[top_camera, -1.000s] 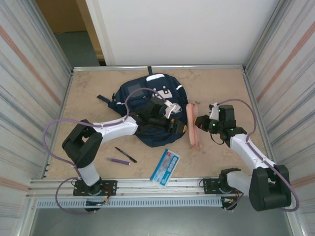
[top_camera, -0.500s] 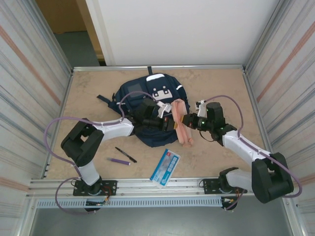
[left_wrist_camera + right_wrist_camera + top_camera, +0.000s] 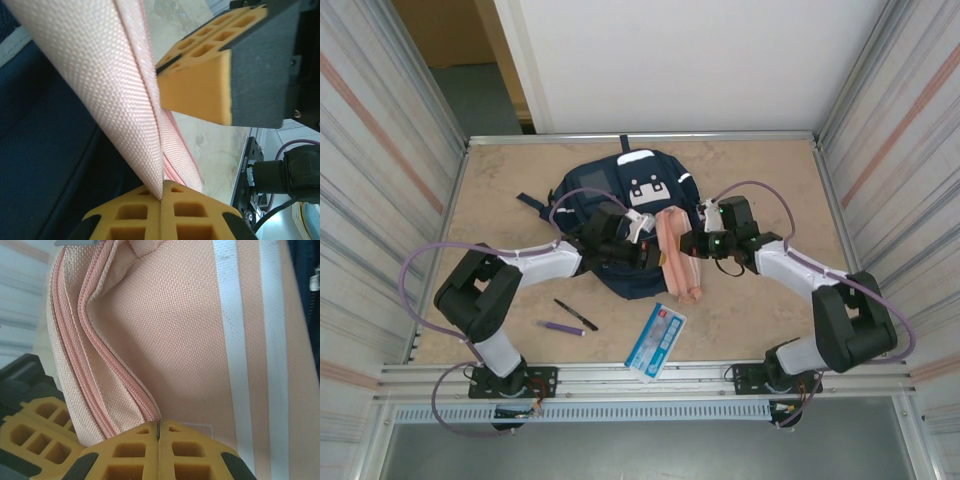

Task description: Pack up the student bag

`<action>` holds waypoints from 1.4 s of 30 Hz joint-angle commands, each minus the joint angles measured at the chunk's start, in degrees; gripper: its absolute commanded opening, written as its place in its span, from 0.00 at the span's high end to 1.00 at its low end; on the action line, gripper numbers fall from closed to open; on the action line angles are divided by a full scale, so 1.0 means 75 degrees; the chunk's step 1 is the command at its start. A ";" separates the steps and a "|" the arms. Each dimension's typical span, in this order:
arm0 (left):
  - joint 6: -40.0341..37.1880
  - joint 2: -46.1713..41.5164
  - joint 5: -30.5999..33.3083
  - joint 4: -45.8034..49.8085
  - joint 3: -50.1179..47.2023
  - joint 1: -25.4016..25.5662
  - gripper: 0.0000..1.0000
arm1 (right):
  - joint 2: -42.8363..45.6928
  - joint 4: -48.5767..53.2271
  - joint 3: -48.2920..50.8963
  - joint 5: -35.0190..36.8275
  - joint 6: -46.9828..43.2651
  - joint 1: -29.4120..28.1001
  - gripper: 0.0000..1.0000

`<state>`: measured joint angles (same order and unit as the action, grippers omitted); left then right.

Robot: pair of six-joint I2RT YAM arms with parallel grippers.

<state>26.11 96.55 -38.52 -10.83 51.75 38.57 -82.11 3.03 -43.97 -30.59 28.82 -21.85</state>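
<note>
The student bag [image 3: 588, 196], navy with a white front patch, lies flat at the back middle of the table; its dark fabric also shows in the left wrist view [image 3: 40, 130] and in the right wrist view [image 3: 306, 270]. A pink pencil case [image 3: 677, 262] with white stripes hangs at the bag's right edge, held from both sides. My left gripper [image 3: 656, 252] is shut on a fold of its pink fabric [image 3: 100, 65]. My right gripper [image 3: 691, 245] is shut on its zipper edge [image 3: 120, 375]. The two grippers' yellow fingers [image 3: 200, 85] nearly touch.
A black pen [image 3: 575, 315] and a purple marker [image 3: 563, 328] lie in front of the bag on the left. A blue-and-white booklet [image 3: 656, 340] rests at the near edge. Corrugated metal walls [image 3: 380, 170] close both sides of the table.
My right gripper carried the pink pencil case leftward to the bag's edge. My left gripper drew back a little and shut on the case's other side.
</note>
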 commanded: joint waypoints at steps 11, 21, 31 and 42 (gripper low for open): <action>-0.1549 -0.0570 -0.0051 0.2247 0.0855 0.0015 1.00 | 0.0470 0.3526 -0.2249 0.1193 -0.1826 0.0449 0.58; -0.5844 -0.1220 0.0908 0.4680 0.1993 0.0527 1.00 | 0.0934 0.5939 -0.3409 0.0120 -0.6842 0.0431 0.49; -0.8351 -0.1696 0.0323 0.5977 0.2290 0.0551 1.00 | 0.1299 0.7017 -0.4119 -0.1162 -0.8061 0.0863 0.44; -0.9502 -0.1864 0.0182 0.6884 0.2438 0.0799 1.00 | 0.1384 0.7049 -0.3612 -0.1239 -0.8726 0.0508 0.39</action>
<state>-40.01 85.08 -34.87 37.26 67.64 43.90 -71.16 53.04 -71.55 -40.12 -32.45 -16.80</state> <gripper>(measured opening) 0.049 0.612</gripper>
